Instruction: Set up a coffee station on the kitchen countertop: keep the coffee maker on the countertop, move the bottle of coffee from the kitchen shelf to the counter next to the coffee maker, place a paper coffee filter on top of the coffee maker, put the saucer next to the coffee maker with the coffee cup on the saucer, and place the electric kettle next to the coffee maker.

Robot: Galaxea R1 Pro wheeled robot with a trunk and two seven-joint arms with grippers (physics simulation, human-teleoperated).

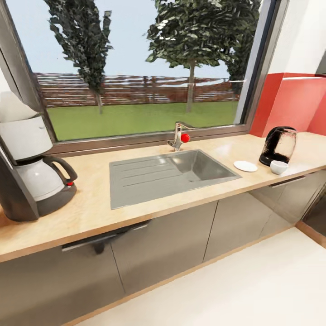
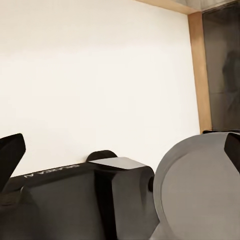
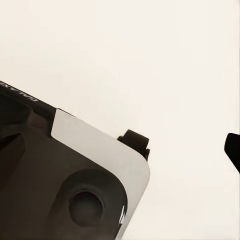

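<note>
1. Where the long light wood-grain kitchen countertop [image 1: 90, 199] runs under the window [image 1: 136, 68], the tall dark grey coffee maker [image 1: 31, 176] with white filter housing, pale carafe, black handle and small red switch stands at its left end.
2. A rectangular brushed-steel sink [image 1: 167, 174] with ribbed drainer is set in mid-counter; a chrome tap [image 1: 179, 136] with a red knob stands behind it.
3. Far right: the clear glass electric kettle [image 1: 278, 146] with black base and loop handle; the small white rounded coffee cup [image 1: 279, 167] just in front of it; the flat white round saucer [image 1: 245, 166] beside the cup, apart from it.
4. Dark grey cabinet fronts [image 1: 158, 244] below; pale floor [image 1: 235, 290]; red wall panel [image 1: 294, 106] at right.
5. Left gripper [image 2: 120, 150]: dark fingertips at the frame edges of the left wrist view, spread wide, nothing between. Right gripper: both fingertips [image 3: 233, 147] visible at the frame edges, spread wide.
</note>
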